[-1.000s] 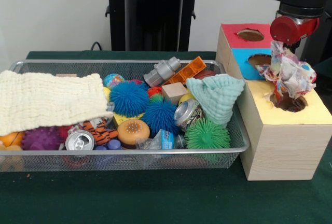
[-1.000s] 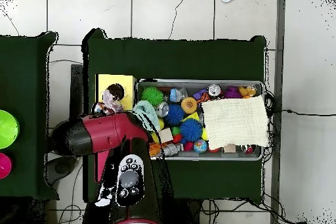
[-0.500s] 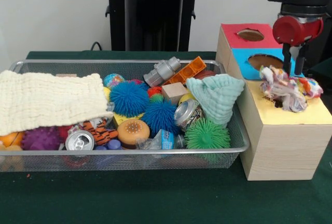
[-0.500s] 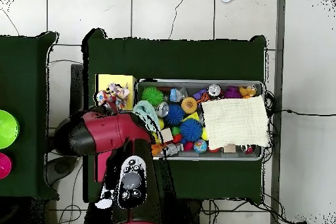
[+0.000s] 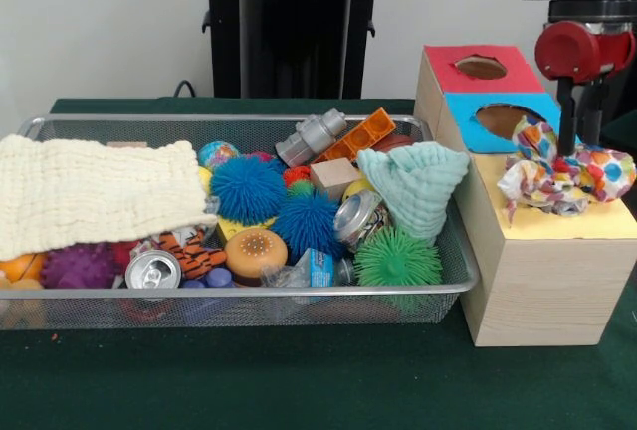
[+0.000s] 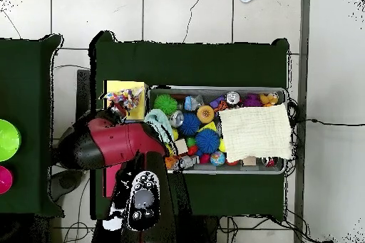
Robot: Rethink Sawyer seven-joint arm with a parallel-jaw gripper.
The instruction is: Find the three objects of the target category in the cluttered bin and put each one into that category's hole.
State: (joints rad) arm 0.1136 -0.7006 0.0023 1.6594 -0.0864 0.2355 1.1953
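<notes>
- Shifted since the earlier frames: patterned cloth [image 5: 559, 177], formerly bunched over the yellow hole, now spread wider but still crumpled across the yellow top of the wooden sorting box [image 5: 537, 281], hole covered.
- Pincer [image 5: 578, 147] reaching down into the cloth, on the blue-section side; open or closed, cannot tell.
- Same cloth seen from overhead [image 6: 122, 100] on the yellow panel, red arm [image 6: 107, 144] beside it.
- Red hole [image 5: 481, 67] and blue hole [image 5: 503, 115] both uncovered.
- Wire mesh bin [image 5: 239, 307] on green counter [image 5: 299, 380], touching or just beside the box.
- Inside bin: cream knit cloth [image 5: 95, 191] draped over the left part, mint cloth [image 5: 416, 186] bunched at the right end, two blue spiky balls [image 5: 249, 189], green spiky ball [image 5: 397, 259], soda can [image 5: 153, 270], tiger toy [image 5: 192, 251], orange block [image 5: 364, 133].
</notes>
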